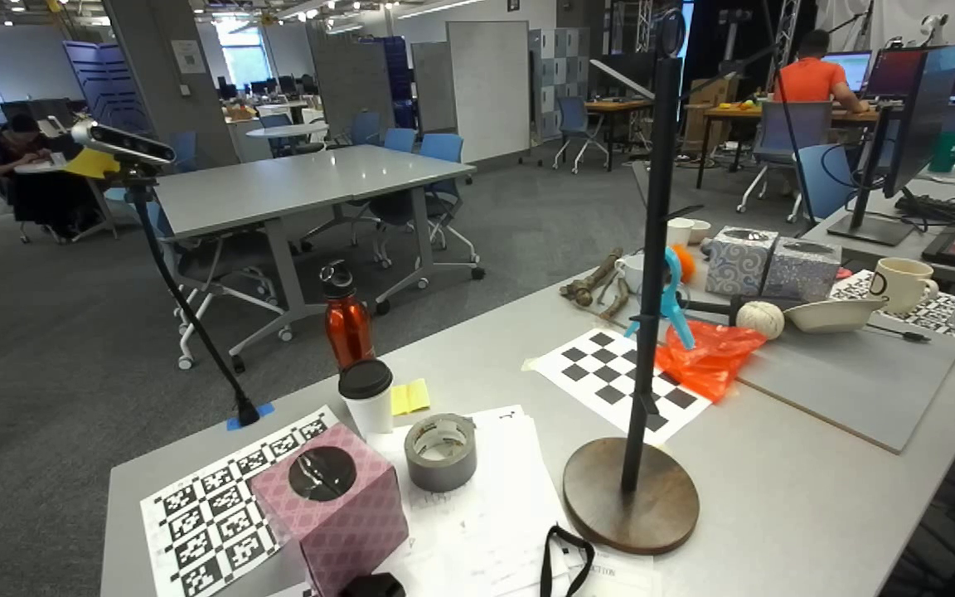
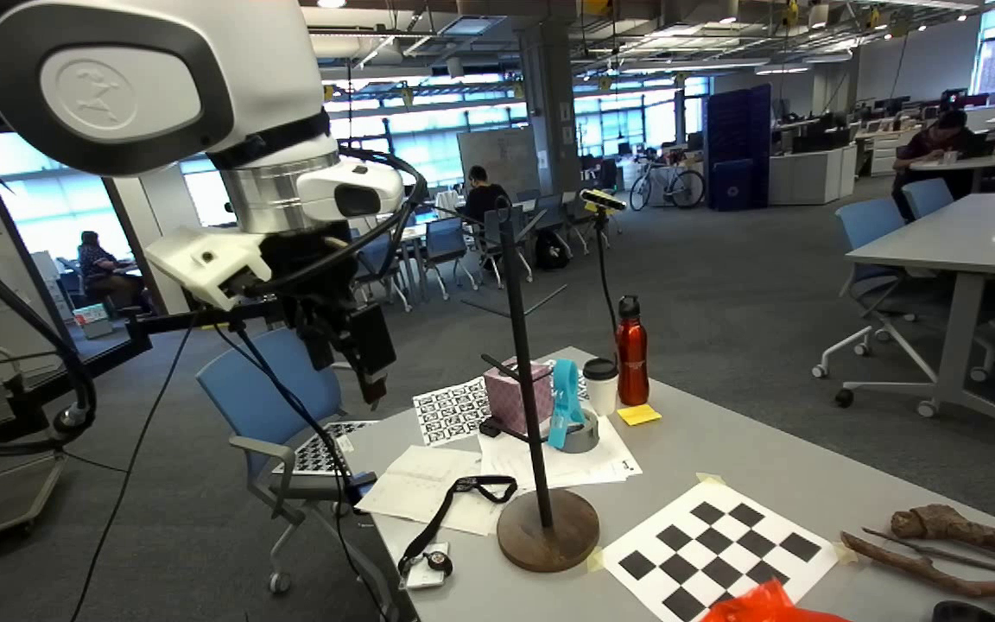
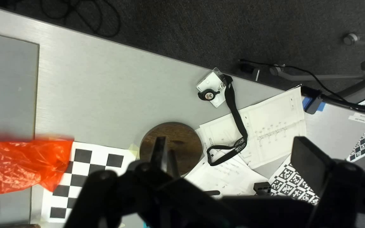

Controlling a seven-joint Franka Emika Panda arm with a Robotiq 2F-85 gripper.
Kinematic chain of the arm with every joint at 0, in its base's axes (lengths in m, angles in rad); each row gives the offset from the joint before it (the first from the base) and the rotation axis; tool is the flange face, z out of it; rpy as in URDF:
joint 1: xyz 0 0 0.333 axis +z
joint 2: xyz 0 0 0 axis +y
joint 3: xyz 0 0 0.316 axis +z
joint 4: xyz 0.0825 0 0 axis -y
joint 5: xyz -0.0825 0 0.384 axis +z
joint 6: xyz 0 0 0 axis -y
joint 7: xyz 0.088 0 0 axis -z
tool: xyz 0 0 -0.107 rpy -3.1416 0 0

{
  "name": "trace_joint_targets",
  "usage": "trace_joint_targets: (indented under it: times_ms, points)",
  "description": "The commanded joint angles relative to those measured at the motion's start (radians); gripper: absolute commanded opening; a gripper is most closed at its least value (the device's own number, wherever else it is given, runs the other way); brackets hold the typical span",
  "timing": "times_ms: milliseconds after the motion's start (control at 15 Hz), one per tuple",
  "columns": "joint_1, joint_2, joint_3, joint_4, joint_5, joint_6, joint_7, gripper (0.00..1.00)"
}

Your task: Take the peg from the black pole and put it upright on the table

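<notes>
The cyan peg (image 1: 673,303) hangs from the black pole (image 1: 658,199), about midway up, with its narrow looped end up; in an exterior view it also shows beside the pole (image 2: 565,402). The pole rises from a round brown base on the grey table (image 1: 792,497). Only a small cyan sliver (image 3: 146,225) shows at the bottom edge of the wrist view. My gripper (image 2: 346,367) is above the table's edge, to one side of the pole and apart from the peg. In the wrist view its fingers (image 3: 234,155) are wide apart with nothing between them.
Short arms stick out from the pole at several heights. A pink tissue box (image 1: 336,506), tape roll (image 1: 441,452), paper cup (image 1: 367,396) and red bottle (image 1: 348,327) stand nearby. Orange-red plastic (image 1: 710,356), a checker sheet (image 2: 722,549) and a lanyard (image 3: 236,117) lie around the base.
</notes>
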Motion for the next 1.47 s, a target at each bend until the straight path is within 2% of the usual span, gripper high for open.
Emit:
trace_joint_targets:
  times_ms: [0,800,1400]
  points:
    - [-0.011,0.001,0.009,0.003,0.006,-0.004,-0.005,1.00]
    - [-0.011,0.001,0.009,0.003,0.006,-0.004,-0.005,1.00]
    - [-0.038,0.085,-0.003,0.079,-0.050,0.002,-0.029,1.00]
